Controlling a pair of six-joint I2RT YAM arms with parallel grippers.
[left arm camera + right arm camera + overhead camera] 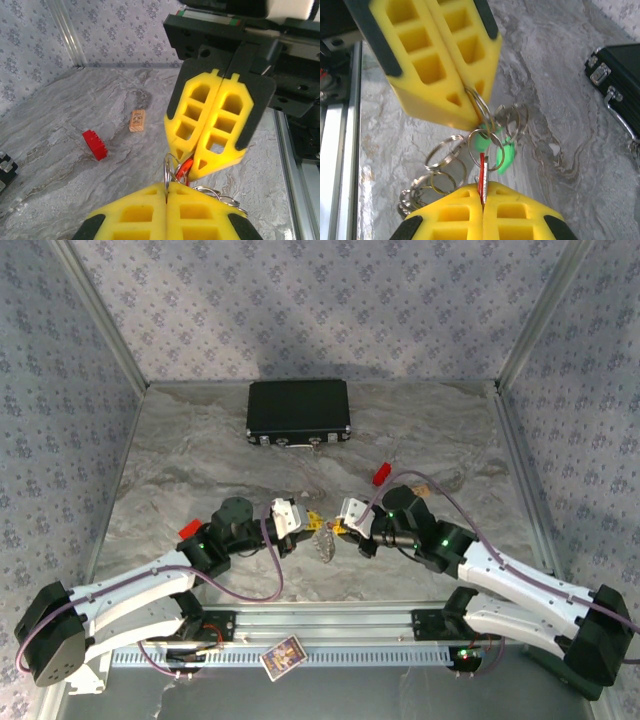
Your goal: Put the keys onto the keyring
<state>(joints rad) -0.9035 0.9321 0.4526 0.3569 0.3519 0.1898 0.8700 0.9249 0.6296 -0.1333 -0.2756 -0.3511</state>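
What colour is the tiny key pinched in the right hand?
Red. The tiny red plastic-headed key shows best in the right wrist view.

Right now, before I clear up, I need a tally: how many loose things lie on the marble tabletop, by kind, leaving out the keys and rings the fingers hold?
Black case: 1
Red blocks: 2
Brown block: 1
Total: 4
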